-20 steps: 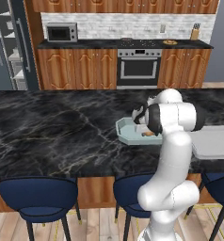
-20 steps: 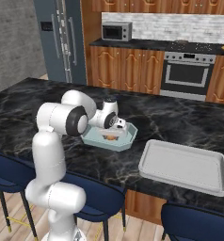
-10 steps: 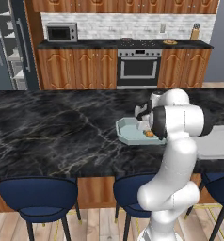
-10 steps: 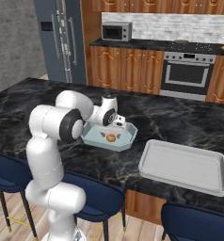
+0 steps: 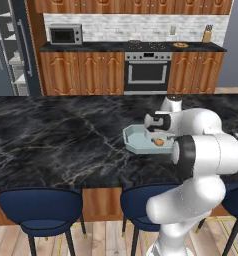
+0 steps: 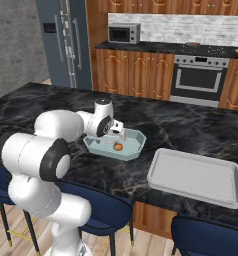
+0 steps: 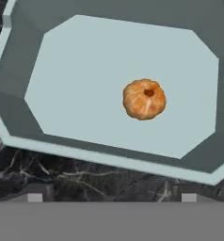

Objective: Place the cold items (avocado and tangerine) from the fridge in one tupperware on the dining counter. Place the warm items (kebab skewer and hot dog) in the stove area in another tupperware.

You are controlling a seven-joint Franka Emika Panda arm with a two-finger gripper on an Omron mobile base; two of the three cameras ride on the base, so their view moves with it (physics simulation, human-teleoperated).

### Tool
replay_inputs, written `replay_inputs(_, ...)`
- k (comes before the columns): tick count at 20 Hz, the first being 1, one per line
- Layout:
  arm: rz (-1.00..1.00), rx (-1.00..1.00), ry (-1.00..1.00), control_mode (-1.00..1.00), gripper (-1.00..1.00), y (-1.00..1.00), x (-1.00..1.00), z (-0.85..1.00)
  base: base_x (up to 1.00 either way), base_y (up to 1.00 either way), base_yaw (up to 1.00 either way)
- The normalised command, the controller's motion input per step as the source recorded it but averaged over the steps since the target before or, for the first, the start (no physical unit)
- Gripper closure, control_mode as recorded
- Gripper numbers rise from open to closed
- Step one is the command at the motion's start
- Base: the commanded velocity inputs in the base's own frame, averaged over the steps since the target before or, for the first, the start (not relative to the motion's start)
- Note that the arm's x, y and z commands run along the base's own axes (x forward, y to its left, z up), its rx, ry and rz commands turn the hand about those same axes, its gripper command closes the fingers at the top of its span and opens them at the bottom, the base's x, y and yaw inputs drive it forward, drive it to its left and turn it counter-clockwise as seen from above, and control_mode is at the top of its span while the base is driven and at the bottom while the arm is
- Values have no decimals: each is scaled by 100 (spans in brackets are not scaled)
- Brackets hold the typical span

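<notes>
Hovering with the tool (image 7: pixel 111 197) spread wide, holding nothing; small orange tangerine (image 7: pixel 144 99) sits at 3 o'clock in the pale blue octagonal tupperware (image 7: pixel 20 89), and clipping its rim could shove it across the table.

I see the tangerine (image 7: pixel 144 99) sitting alone on the floor of the pale blue, eight-sided tupperware (image 7: pixel 20 108), stem dimple up. That tupperware (image 5: pixel 132 141) rests on the dark marble counter; a grey rectangular tupperware (image 6: pixel 196 175) lies well apart.

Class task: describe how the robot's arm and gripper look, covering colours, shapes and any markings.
The glossy white arm is built of fat rounded segments joined by dark grey ring-shaped joints. Its gripper has a white body with small dark finger tips. No cables or markings are visible.
</notes>
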Motion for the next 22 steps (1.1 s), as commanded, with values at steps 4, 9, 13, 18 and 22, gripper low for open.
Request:
replay_inputs(4,0,2,-18,-100,-100,37,-86,48,0,0,0)
replay_inputs(9,0,0,-19,-100,-100,31,-87,59,0,0,0)
replay_inputs(13,0,0,-9,-100,-100,28,-88,60,0,0,0)
replay_inputs(18,0,0,-13,-100,-100,19,-90,59,0,0,0)
replay_inputs(22,0,0,-25,-100,-100,1,-95,53,0,0,0)
